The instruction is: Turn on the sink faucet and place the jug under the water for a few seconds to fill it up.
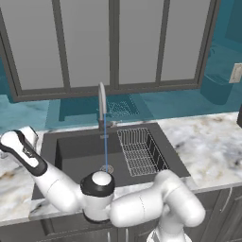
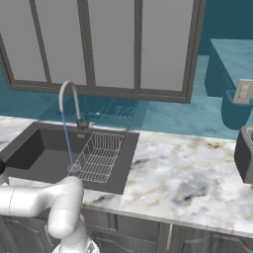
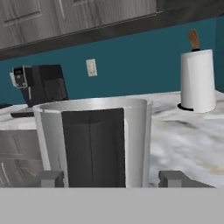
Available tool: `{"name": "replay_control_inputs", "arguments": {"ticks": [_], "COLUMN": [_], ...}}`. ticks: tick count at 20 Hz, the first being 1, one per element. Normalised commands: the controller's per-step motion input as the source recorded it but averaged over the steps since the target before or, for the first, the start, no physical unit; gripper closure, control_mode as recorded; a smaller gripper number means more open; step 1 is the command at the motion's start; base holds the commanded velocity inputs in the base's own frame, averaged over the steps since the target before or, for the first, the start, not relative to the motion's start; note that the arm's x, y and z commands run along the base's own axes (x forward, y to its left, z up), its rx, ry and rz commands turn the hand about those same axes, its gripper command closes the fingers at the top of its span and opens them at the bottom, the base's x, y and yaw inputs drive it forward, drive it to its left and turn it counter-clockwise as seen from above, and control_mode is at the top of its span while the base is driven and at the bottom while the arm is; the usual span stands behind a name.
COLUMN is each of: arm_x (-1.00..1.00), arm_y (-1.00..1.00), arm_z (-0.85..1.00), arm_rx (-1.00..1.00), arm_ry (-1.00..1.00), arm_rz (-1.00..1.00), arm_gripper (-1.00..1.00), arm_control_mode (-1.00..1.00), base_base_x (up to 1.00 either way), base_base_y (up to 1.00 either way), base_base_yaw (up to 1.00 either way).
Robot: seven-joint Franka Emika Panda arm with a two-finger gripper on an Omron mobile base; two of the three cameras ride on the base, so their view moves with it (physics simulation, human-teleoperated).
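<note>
One water (image 1: 105, 151) stream falls into the sink (image 1: 75, 153).

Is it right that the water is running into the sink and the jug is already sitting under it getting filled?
Not quite. The water is running into the sink, as the left base view shows, but the jug is not under it. The hand view shows it on the marble counter between the gripper's fingertips, near the paper-towel roll.

Jug (image 3: 94, 142) close between tool (image 3: 109, 178) fingertips; paper-towel roll (image 3: 197, 81) behind on counter (image 3: 188, 135).
</note>
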Motion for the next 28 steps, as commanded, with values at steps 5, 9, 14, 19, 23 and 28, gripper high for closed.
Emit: {"name": "replay_control_inputs", "arguments": {"ticks": [5, 9, 14, 19, 23, 28], "arm_x": [-0.01, -0.54, -0.57, -0.64, -0.70, -0.52], "arm_y": [0.02, -0.29, -0.33, -0.26, -0.26, -0.44], "arm_z": [0.00, -0.10, -0.01, 0.18, 0.50, 0.63], "arm_rx": [0.00, 0.00, 0.00, 0.01, 0.10, 0.16], "arm_ry": [0.00, -0.06, -0.19, -0.27, -0.34, -0.14], "arm_rz": [0.00, -0.18, -0.31, -0.38, -0.41, -0.41], "arm_gripper": [1.00, 1.00, 1.00, 1.00, 1.00, 1.00], "arm_control_mode": [-1.00, -1.00, -1.00, -1.00, -1.00, -1.00], "base_base_x": [0.00, 0.00, 0.00, 0.00, 0.00, 0.00], "base_base_y": [0.00, 0.00, 0.00, 0.00, 0.00, 0.00], "base_base_yaw": [0.00, 0.00, 0.00, 0.00, 0.00, 0.00]}}
